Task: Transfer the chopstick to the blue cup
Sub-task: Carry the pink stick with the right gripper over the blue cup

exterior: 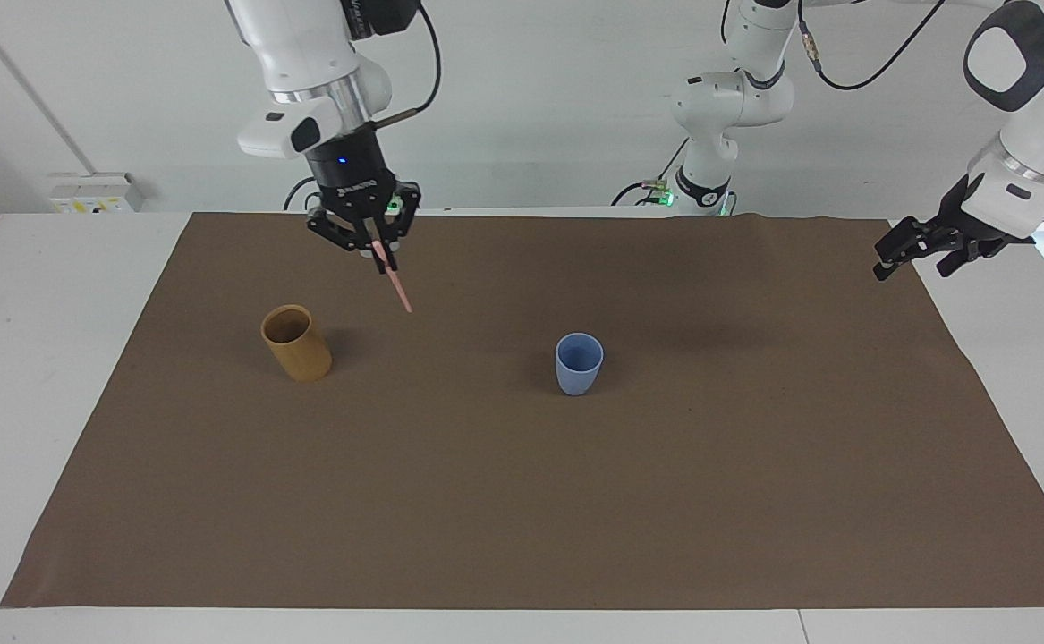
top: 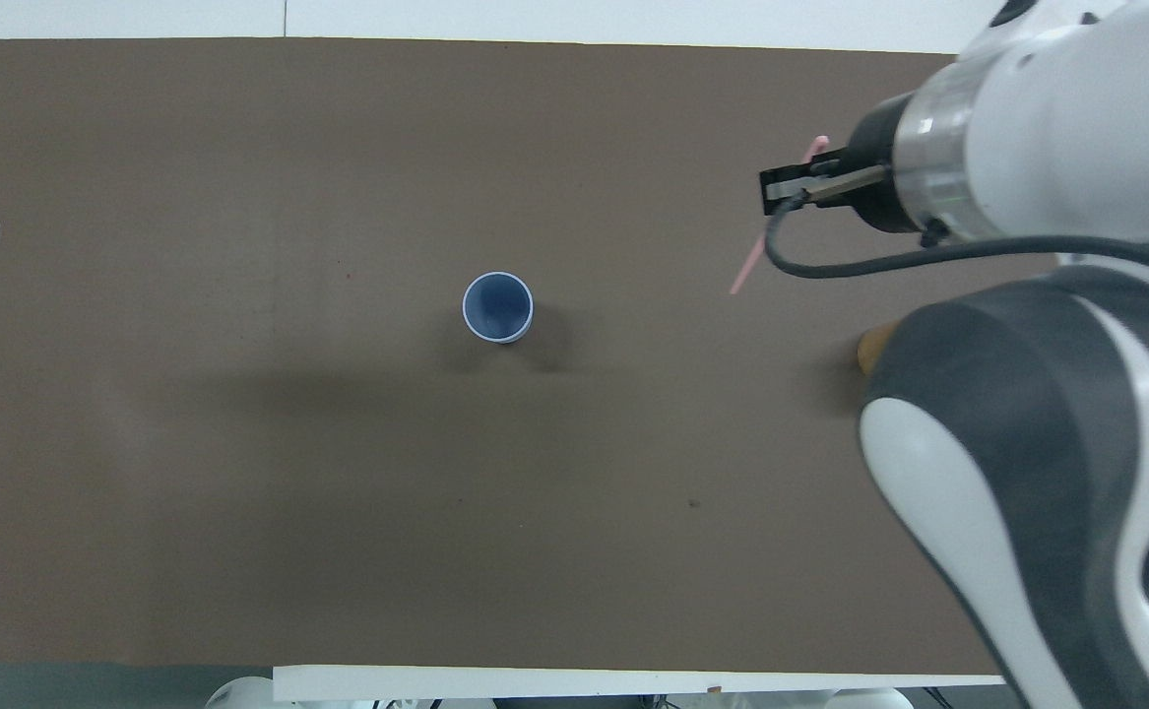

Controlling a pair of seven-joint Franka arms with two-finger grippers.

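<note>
My right gripper (exterior: 377, 249) hangs in the air, shut on a thin pale-pink chopstick (exterior: 399, 291) that slants down from its fingertips. It is over the brown mat between the tan cup and the blue cup (exterior: 579, 362), closer to the tan one. From overhead the chopstick (top: 746, 266) points wide of the blue cup (top: 497, 307), which stands upright and apart from it at the middle of the mat. My left gripper (exterior: 911, 259) waits open, holding nothing, over the mat's edge at the left arm's end.
A tan straight-sided cup (exterior: 296, 343) stands upright toward the right arm's end; overhead, my right arm hides all but a sliver of it (top: 867, 352). The brown mat (exterior: 522, 501) covers most of the white table.
</note>
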